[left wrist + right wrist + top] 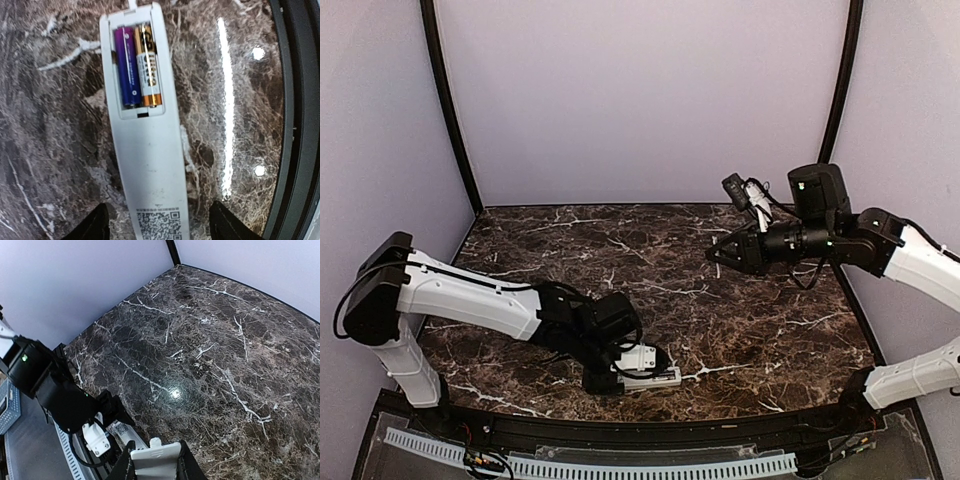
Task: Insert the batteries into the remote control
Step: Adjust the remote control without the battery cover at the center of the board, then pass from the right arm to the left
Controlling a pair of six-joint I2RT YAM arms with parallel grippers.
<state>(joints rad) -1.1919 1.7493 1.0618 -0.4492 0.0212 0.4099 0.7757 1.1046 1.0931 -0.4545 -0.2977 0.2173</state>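
The white remote control point(150, 165) lies back up on the marble table, near the front edge point(658, 378). Its battery bay is uncovered and holds two batteries side by side, a purple-blue one point(127, 67) and a gold and black one point(148, 70). My left gripper point(160, 214) is open and straddles the remote's label end, with dark table showing between each finger and the remote. My right gripper point(155, 456) hangs high over the table's right side point(717, 252), shut on a white battery cover point(156, 462).
The black raised rim point(295, 120) of the table's front edge runs close beside the remote. A white slotted cable duct point(620, 465) lies in front of that rim. Lilac walls close off the back and both sides.
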